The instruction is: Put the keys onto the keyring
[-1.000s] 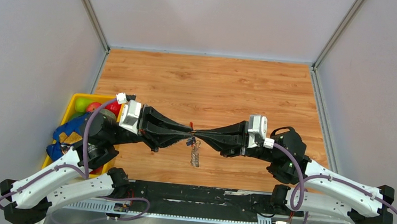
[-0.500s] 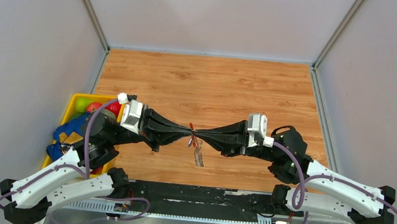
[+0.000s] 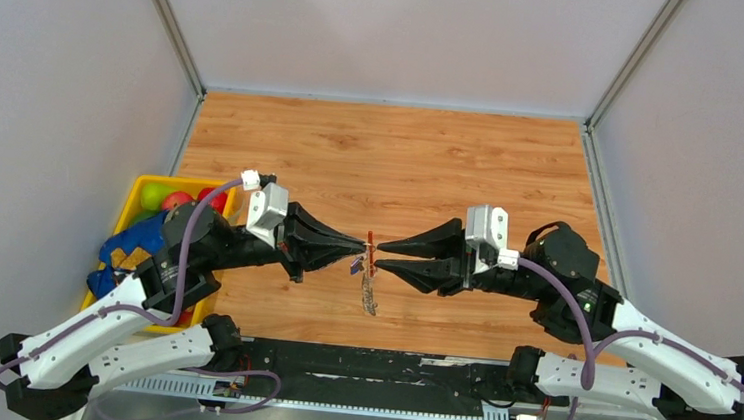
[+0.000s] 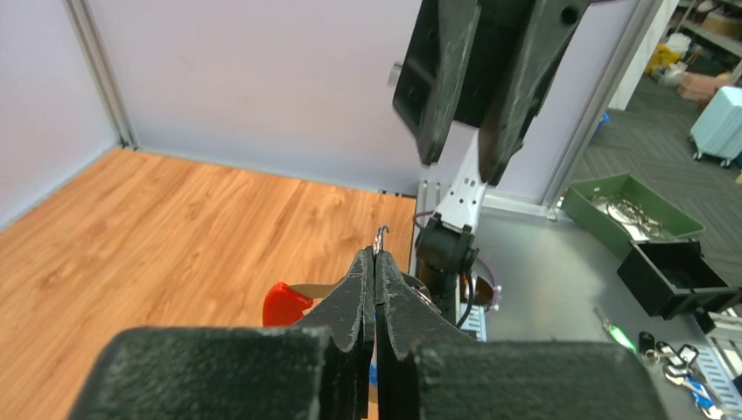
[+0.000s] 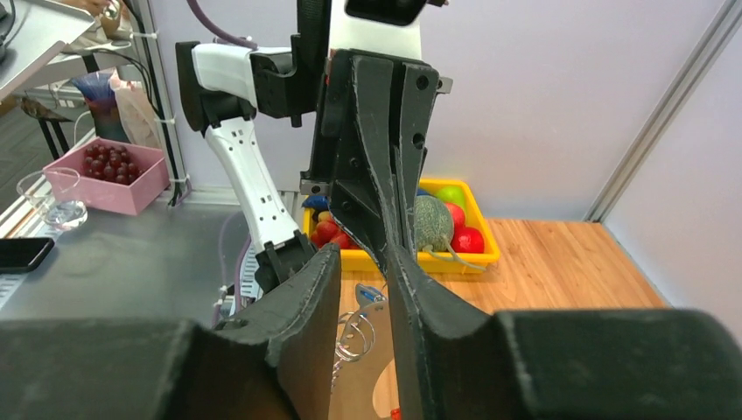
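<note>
Over the middle of the table, my left gripper (image 3: 362, 241) is shut at its tip on the keyring's red loop (image 3: 370, 241). The grey glittery piece (image 3: 369, 292) dangles below it. The keys' small blue tag (image 3: 356, 264) hangs just under the left tip. In the left wrist view the gripper (image 4: 374, 255) is shut, a thin metal hook (image 4: 381, 233) pokes out of its tip, and a red part (image 4: 284, 304) shows below. My right gripper (image 3: 380, 252) stands open just right of the loop and touches nothing. Between its fingers (image 5: 363, 254) hang the blue tag (image 5: 369, 295) and a wire ring (image 5: 354, 337).
A yellow bin (image 3: 139, 192) with red and green fruit sits at the table's left edge, with a blue cloth (image 3: 129, 246) over its near side. Grey walls enclose the wooden table (image 3: 392, 161). A black rail (image 3: 366, 365) runs along the near edge.
The right gripper has opened and drawn back to the right, off the keyring. The left gripper has shut on the red loop and still holds the hanging pieces.
</note>
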Motion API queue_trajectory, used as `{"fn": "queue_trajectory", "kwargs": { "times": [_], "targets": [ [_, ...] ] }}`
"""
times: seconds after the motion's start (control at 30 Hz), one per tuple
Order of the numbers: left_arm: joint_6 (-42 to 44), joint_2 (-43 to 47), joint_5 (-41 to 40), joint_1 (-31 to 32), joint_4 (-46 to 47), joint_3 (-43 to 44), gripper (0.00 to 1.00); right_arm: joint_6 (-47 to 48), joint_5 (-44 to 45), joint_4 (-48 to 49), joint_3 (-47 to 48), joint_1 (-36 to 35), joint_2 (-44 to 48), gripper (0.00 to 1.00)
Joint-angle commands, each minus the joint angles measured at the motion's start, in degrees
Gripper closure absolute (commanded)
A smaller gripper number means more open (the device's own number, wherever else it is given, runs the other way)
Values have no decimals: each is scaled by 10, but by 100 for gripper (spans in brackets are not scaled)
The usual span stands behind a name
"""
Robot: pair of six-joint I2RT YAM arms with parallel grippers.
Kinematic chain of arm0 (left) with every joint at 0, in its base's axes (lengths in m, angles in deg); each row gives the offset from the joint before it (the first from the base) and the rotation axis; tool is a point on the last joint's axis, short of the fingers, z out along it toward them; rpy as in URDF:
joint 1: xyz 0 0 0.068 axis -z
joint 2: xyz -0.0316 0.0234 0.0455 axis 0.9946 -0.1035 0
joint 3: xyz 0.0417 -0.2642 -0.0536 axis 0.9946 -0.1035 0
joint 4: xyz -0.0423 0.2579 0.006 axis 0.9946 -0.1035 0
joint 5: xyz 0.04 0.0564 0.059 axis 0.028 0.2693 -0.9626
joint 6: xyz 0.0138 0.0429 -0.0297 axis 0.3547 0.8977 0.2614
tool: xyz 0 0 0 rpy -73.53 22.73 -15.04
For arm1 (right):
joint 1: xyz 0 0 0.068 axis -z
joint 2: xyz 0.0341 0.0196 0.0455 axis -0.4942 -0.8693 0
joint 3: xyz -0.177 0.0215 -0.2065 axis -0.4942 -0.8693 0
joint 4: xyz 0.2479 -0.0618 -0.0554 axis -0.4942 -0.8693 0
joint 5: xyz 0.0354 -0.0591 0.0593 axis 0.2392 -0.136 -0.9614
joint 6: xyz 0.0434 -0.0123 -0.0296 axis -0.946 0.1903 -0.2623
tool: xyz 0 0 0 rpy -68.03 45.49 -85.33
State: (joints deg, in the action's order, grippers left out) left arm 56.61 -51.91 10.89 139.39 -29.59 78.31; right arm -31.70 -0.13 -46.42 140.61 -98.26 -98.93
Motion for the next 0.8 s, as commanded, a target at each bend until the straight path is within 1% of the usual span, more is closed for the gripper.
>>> {"fn": "queue_trajectory", "kwargs": {
  "times": [0.0, 0.13, 0.27, 0.5, 0.77],
  "targets": [
    [32, -5, -4, -2, -54, 44, 100, 24, 6, -123, 72, -2, -11, 68],
    [43, -9, -1, -2, -99, 59, 100, 32, 24, -192, 107, -1, -43, 68],
    [53, -21, 4, -2, -140, 78, 100, 38, 34, -236, 122, -2, -72, 69],
    [76, -36, 7, -2, -206, 106, 100, 38, 22, -253, 125, -2, -82, 68],
    [98, -43, 17, -2, -282, 133, 100, 39, 30, -267, 124, -2, -90, 68]
  ]
}}
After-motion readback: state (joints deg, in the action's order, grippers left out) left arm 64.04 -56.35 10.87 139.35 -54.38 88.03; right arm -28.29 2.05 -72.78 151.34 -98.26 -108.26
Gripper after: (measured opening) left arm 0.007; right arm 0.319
